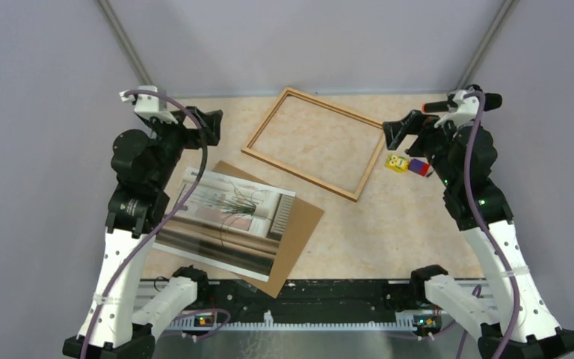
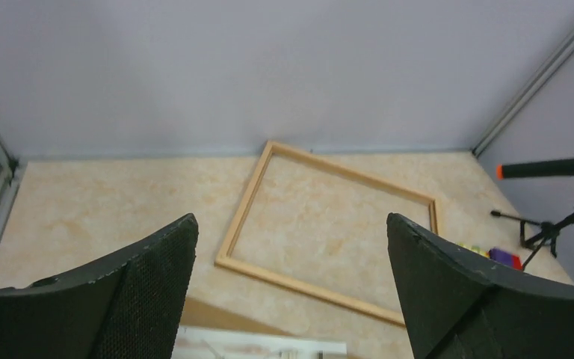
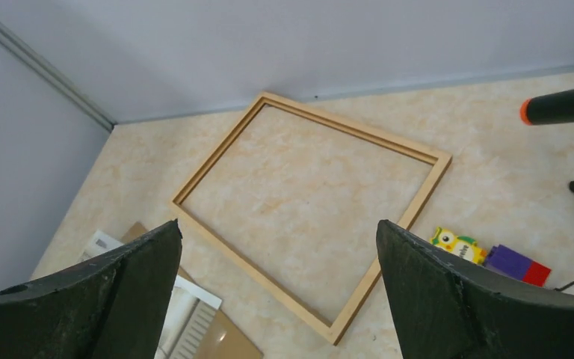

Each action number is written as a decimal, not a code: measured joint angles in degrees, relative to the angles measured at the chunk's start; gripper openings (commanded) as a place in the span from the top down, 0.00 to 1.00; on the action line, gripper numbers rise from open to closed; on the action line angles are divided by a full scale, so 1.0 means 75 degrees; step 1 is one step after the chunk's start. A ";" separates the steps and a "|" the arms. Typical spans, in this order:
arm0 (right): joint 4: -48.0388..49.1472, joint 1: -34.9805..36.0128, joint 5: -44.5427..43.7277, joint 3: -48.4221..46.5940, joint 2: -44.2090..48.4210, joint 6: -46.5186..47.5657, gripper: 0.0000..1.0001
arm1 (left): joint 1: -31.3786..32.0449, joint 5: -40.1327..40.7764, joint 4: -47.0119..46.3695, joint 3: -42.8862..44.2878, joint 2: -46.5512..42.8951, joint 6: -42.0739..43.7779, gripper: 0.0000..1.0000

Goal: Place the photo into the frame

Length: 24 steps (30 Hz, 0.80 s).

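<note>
The photo (image 1: 224, 221) lies face up on the near left of the table, on a brown backing board (image 1: 300, 224). Its far edge shows at the bottom of the left wrist view (image 2: 269, 349) and a corner in the right wrist view (image 3: 185, 314). The frame (image 1: 299, 174), thin light wood with nothing inside it, lies flat further back at the centre (image 2: 310, 290) (image 3: 254, 273). My left gripper (image 1: 211, 126) (image 2: 290, 218) hangs open above the table, left of the frame. My right gripper (image 1: 394, 133) (image 3: 279, 223) hangs open on the frame's right. Neither holds anything.
A small yellow owl toy (image 1: 397, 162) (image 3: 456, 245) and a purple and red block (image 1: 420, 167) (image 3: 519, 265) sit just right of the frame. Grey walls close the table at the back and both sides.
</note>
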<state>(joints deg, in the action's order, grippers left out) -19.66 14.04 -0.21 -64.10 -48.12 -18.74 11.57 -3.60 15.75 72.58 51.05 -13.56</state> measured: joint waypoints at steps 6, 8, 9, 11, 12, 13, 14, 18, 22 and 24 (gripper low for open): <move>0.0364 0.1093 0.0213 0.0443 -0.0481 -0.0790 0.01 | 0.0691 0.1107 0.1134 -0.1772 0.0000 -0.0603 0.02; 0.0676 0.1763 0.0230 0.0813 -0.0764 -0.1320 0.01 | 0.1058 0.1644 0.1740 -0.2515 0.0172 -0.0988 0.02; 0.0868 0.2206 0.0146 0.1020 -0.1005 -0.1711 0.01 | 0.1172 0.1807 0.1982 -0.2769 0.0236 -0.1169 0.02; 0.1218 0.3031 0.0090 0.1329 -0.1609 -0.2387 0.01 | 0.1282 0.2055 0.2442 -0.3235 0.0364 -0.1585 0.02; 0.1454 0.3430 0.0114 0.1513 -0.2028 -0.2806 0.01 | 0.1285 0.2136 0.2629 -0.3346 0.0437 -0.1757 0.01; 0.1632 0.3730 0.0184 0.1696 -0.2390 -0.3197 0.01 | 0.1282 0.2215 0.2792 -0.3395 0.0513 -0.1961 0.02; 0.1816 0.3995 0.0248 0.1897 -0.2736 -0.3611 0.01 | 0.1282 0.2276 0.2935 -0.3407 0.0609 -0.2218 0.02; 0.2463 0.5030 0.0245 0.2649 -0.3681 -0.5155 0.01 | 0.1282 0.2343 0.3346 -0.3512 0.0953 -0.3407 0.02; 0.3267 0.5703 0.0254 0.3008 -0.3972 -0.6295 0.01 | 0.1279 0.1749 0.3622 -0.4255 0.1090 -0.4607 0.02; 0.3643 0.5808 0.0245 0.3147 -0.4077 -0.6645 0.01 | 0.1279 0.1440 0.3914 -0.4593 0.1096 -0.5176 0.02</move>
<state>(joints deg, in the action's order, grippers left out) 7.66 57.60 1.63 -40.49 -78.70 -68.58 21.17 7.20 45.10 38.13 59.27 -52.38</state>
